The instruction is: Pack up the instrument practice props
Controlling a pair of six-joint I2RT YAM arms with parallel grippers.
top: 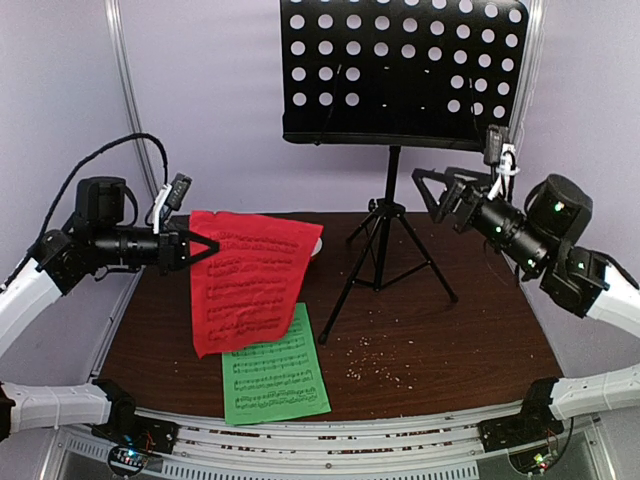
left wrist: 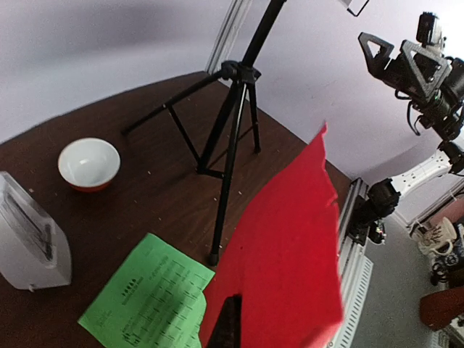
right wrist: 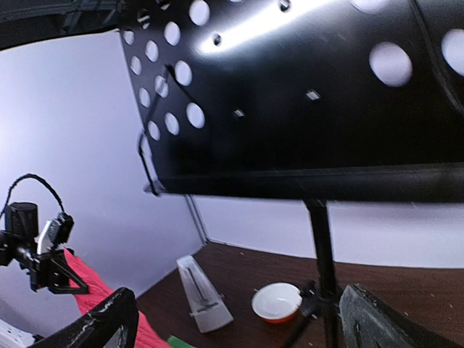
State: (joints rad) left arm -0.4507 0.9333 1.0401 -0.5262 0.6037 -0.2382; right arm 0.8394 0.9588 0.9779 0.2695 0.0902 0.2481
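The left gripper (top: 200, 246) is clenched on one edge of the red sheet-music page (top: 250, 285), which hangs tilted above the dark wooden table (top: 450, 340) — its lower edge overlaps the green sheet-music page (top: 275, 375) lying flat. The right gripper (top: 435, 193) is spread wide and empty, just beside the tall black tripod music stand (top: 400, 70) and under its perforated desk. The white pyramid metronome (left wrist: 29, 235) stands near a small white-and-orange bowl (left wrist: 88, 163).
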